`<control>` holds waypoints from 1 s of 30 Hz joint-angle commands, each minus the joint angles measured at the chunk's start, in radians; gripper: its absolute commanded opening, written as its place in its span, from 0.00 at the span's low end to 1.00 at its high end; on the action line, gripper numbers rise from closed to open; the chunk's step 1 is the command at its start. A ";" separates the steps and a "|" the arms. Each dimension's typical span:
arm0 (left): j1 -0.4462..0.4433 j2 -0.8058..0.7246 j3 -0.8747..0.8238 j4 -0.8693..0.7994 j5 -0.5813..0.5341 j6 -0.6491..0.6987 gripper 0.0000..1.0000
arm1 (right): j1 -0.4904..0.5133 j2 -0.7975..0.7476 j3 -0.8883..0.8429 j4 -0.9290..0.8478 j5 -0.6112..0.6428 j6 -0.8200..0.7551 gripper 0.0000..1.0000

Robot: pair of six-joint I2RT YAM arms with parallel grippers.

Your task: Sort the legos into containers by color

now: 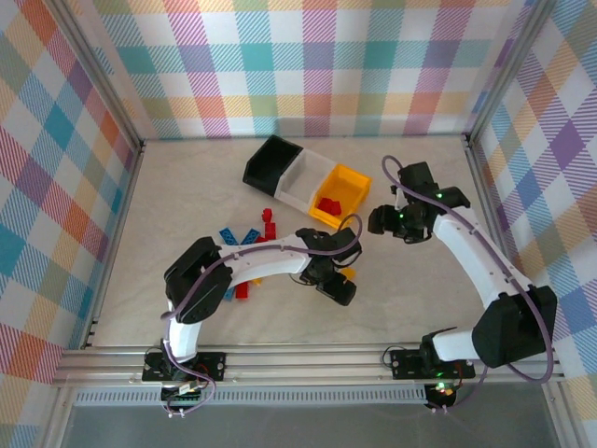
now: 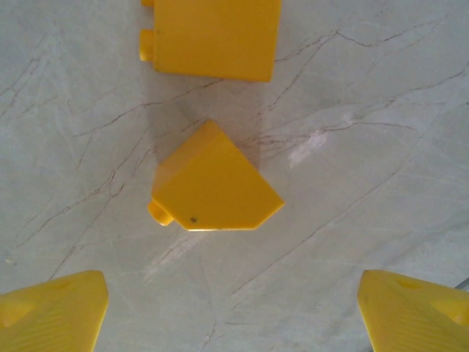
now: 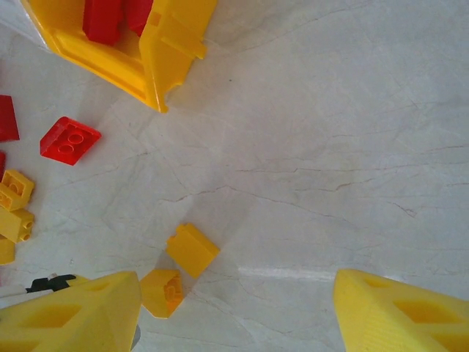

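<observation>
The left end effector [image 2: 234,314] hung wide open and empty above a yellow sloped lego [image 2: 212,183] lying on the marbled tabletop [image 2: 381,147]. The right end effector [image 3: 234,315] was likewise open and empty, near the yellow-orange bin [image 3: 157,51], which held red legos [image 3: 110,18].

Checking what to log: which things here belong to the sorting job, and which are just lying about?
Job: yellow legos, red legos, blue legos; black bin, white bin, yellow bin; left tool, right tool, both open.
Just there: table, plaid walls, frame rail.
</observation>
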State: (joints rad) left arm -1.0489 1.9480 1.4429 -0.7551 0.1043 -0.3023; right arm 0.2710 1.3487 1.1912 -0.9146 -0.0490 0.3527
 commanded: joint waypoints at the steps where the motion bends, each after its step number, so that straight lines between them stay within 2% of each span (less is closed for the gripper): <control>1: 0.000 0.032 0.022 -0.003 -0.015 -0.009 0.87 | -0.012 -0.013 -0.015 -0.003 -0.036 0.015 0.70; 12: -0.002 0.136 0.120 -0.027 -0.039 0.026 0.85 | -0.012 -0.010 -0.031 0.025 -0.069 0.034 0.70; 17: -0.003 0.161 0.160 -0.055 -0.044 0.038 0.77 | -0.012 -0.001 -0.033 0.035 -0.074 0.039 0.69; 23: 0.000 0.140 0.126 -0.058 -0.049 0.031 0.67 | -0.013 0.010 -0.028 0.043 -0.075 0.040 0.69; 30: 0.001 0.116 0.088 -0.050 -0.058 0.010 0.60 | -0.012 0.004 -0.039 0.051 -0.080 0.050 0.69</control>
State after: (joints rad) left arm -1.0489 2.0991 1.5532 -0.7834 0.0639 -0.2771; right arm 0.2619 1.3518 1.1702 -0.8726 -0.1081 0.3847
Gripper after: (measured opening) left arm 0.607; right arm 0.689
